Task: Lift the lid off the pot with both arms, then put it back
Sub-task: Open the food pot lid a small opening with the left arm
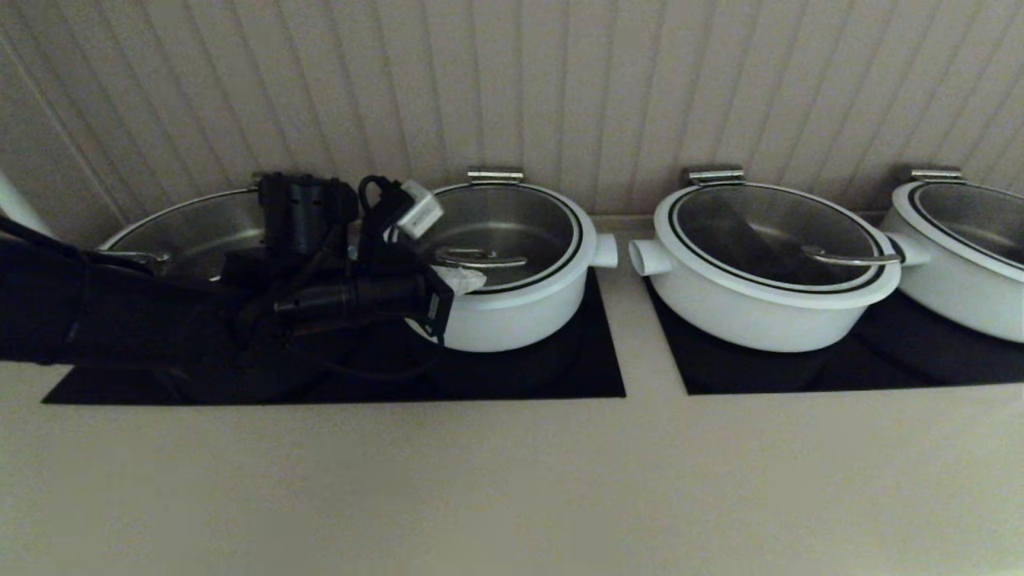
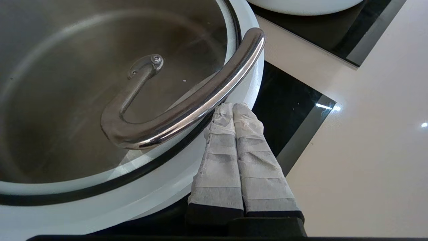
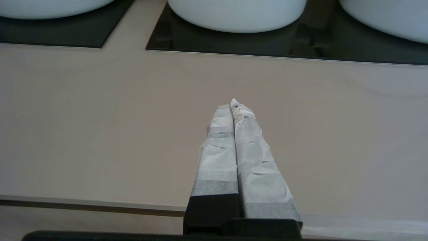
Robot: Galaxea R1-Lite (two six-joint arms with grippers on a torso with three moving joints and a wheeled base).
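The pot is white with a stub handle and stands second from the left on a black panel. Its glass lid sits on it, with the steel handle toward the front. My left gripper is shut and empty at the pot's front rim, just beside the handle. In the left wrist view the gripper lies over the white rim, next to the handle on the lid. My right gripper is shut and empty over the beige counter, in front of the pots; the head view does not show it.
A wider pot with a glass lid stands behind my left arm. Two more white lidded pots stand to the right on a second black panel. A beige counter runs along the front; a ribbed wall stands behind.
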